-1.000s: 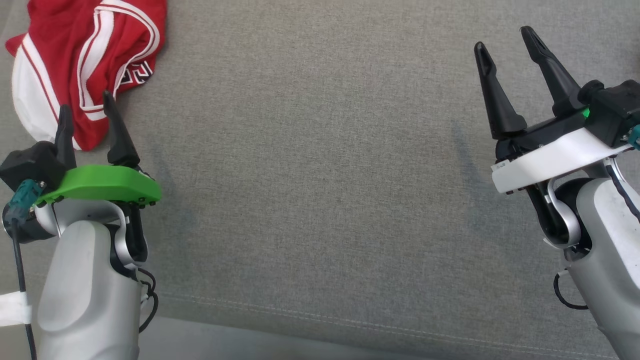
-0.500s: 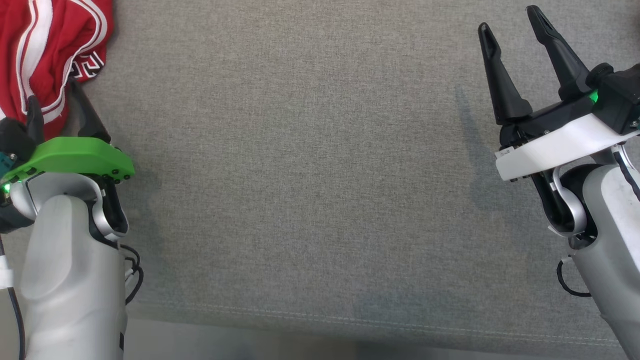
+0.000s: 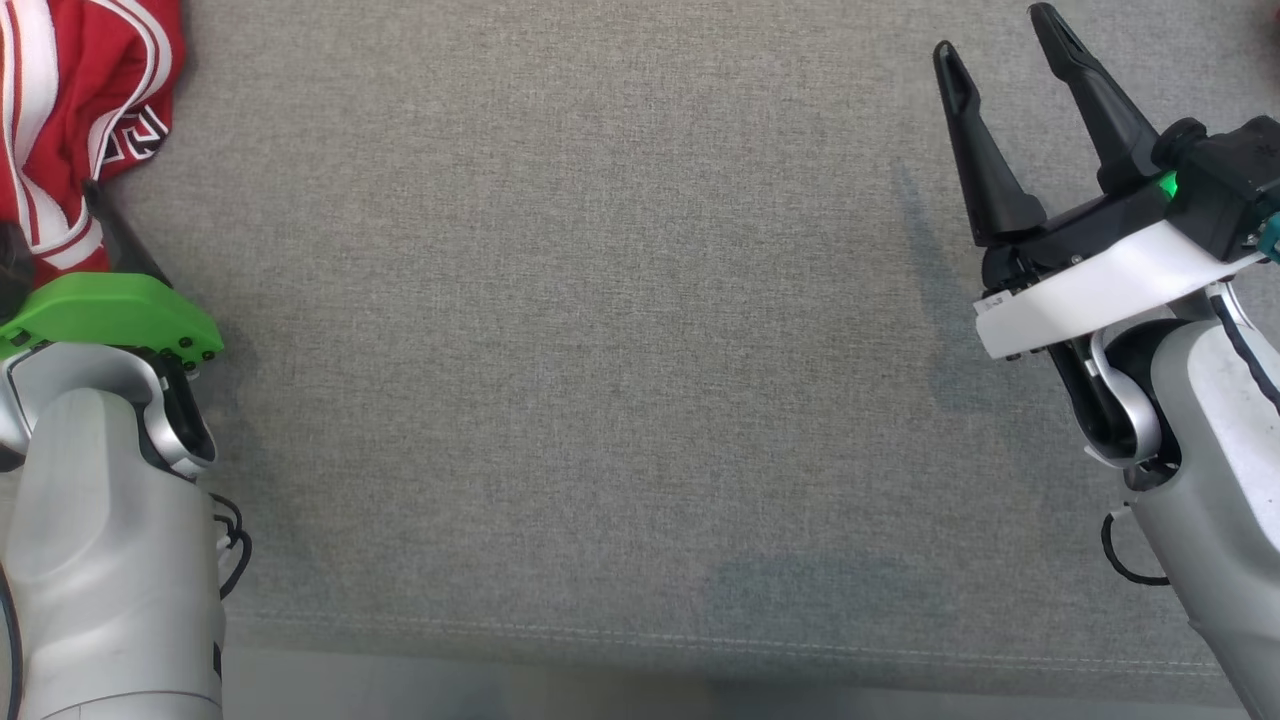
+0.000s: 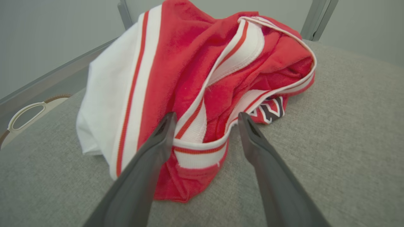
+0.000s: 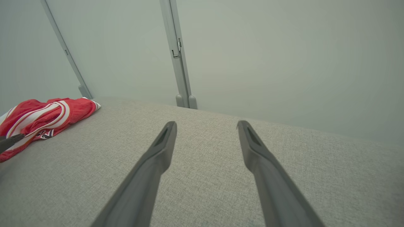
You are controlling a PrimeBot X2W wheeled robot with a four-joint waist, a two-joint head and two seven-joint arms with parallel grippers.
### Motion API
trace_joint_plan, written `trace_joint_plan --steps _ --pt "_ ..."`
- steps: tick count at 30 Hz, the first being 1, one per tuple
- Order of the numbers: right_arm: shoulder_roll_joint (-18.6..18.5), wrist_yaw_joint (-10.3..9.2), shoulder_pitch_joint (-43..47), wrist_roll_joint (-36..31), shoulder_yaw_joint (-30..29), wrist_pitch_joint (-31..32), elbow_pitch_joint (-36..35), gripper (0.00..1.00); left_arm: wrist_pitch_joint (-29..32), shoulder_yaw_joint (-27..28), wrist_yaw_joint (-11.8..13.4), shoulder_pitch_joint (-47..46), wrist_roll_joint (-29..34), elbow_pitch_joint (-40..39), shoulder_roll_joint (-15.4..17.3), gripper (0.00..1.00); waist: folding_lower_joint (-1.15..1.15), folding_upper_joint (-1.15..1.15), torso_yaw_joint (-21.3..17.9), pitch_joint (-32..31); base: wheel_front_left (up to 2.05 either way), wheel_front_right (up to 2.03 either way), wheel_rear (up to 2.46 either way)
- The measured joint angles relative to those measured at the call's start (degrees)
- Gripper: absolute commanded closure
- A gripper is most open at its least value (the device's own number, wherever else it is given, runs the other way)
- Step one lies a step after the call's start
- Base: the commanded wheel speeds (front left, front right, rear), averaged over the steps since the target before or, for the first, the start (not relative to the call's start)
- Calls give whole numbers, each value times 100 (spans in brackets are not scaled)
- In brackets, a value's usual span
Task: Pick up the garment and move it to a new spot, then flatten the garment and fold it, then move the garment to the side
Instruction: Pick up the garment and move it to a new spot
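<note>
Both stand spread: I see left gripper at the garment, 10 o'clock; right gripper above the cushion, 2 o'clock.

Red, white-striped garment; grey cushion

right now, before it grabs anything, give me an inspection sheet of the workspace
surface: grey fabric surface, stitched seam near the front edge
job's things: garment, red and white, crumpled at the surface's far left
clutter: nothing seen
grippers: left gripper open, fingertips at the garment's near edge, not closed on it; right gripper open above bare fabric
cables: black cable looped beside the left forearm, another beside the right
surroundings: pale wall panels, grey posts; pale handle beyond the surface's edge
</note>
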Motion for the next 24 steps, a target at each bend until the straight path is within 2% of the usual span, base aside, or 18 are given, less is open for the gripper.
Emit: trace_joint_plan --steps 2,3,4,5,6,7,18,24 --pt "27 9 -4 0 15 -1 24 0 0 57 0 -5 67 116 22 0 0 0 -42 1 0 0 0" --pt "32 9 -4 1 15 -2 43 0 0 82 0 -19 107 176 23 18 0 0 -62 -1 0 0 0" --pt "31 9 -4 1 13 -8 64 0 0 98 0 -39 140 222 21 53 0 0 -81 -5 0 0 0" --pt "31 9 -4 1 7 -22 89 0 0 105 0 -68 161 253 16 66 0 0 -98 -12 0 0 0" --pt "31 9 -4 1 1 -56 114 0 0 102 0 -99 187 264 12 89 0 0 -111 -23 0 0 0" --pt "31 9 -4 1 -5 -63 134 0 0 87 0 -140 211 261 10 100 0 0 -122 -38 0 0 0" --pt "181 16 30 64 -10 -338 432 0 0 -294 -16 -345 352 -350 -69 100 0 0 -172 -345 0 0 0" --pt "312 40 175 144 22 -492 636 0 0 -498 -243 -373 414 -706 -103 100 0 0 -211 -602 0 0 0"
